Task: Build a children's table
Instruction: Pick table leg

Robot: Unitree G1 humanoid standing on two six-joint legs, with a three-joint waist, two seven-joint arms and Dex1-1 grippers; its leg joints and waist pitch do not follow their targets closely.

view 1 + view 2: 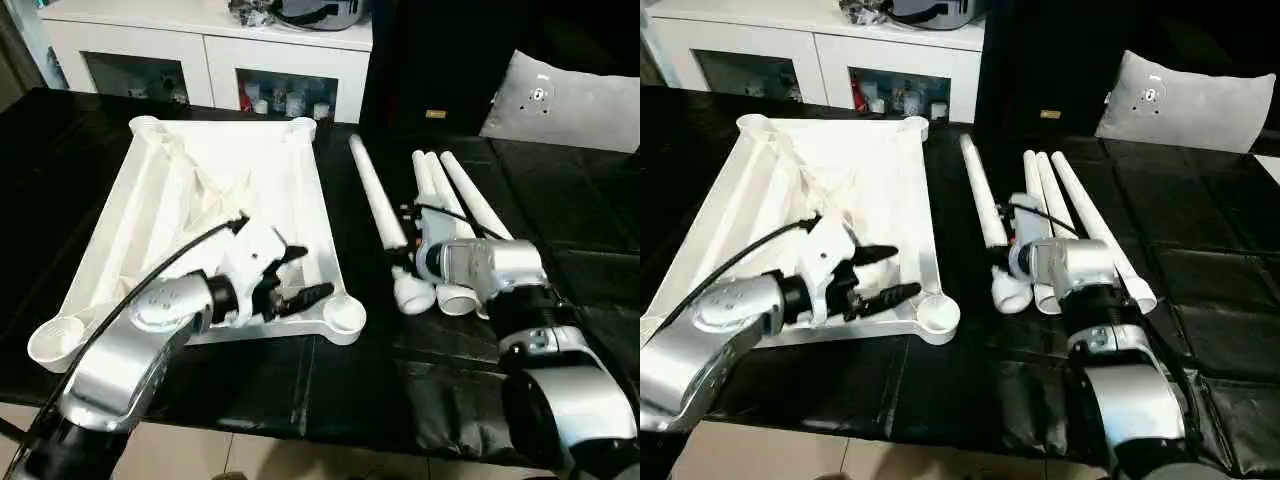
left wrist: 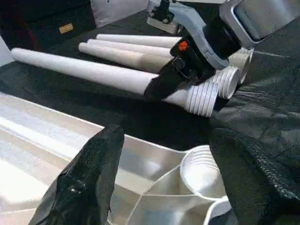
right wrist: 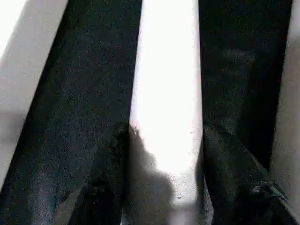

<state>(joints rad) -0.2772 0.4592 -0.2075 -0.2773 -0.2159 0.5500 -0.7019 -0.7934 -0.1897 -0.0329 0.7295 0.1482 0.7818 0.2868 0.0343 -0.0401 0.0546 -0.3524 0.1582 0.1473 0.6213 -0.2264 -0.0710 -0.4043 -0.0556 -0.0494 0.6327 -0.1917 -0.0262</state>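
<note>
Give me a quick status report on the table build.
Left gripper open over tabletop, near corner socket. Right gripper straddling leftmost leg. Four legs loose on black cover. Nothing blocking.

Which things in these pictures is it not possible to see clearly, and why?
- Whether the right gripper already grips the leg: head views, its own arm covers it; right wrist view, too close.
- The things inside the cabinet: head views, too small, behind glass.
- The grey object on the cabinet: head views, cut off by the top edge.

Tabletop [image 1: 215, 200] left; four legs [image 1: 377, 192] right.
</note>
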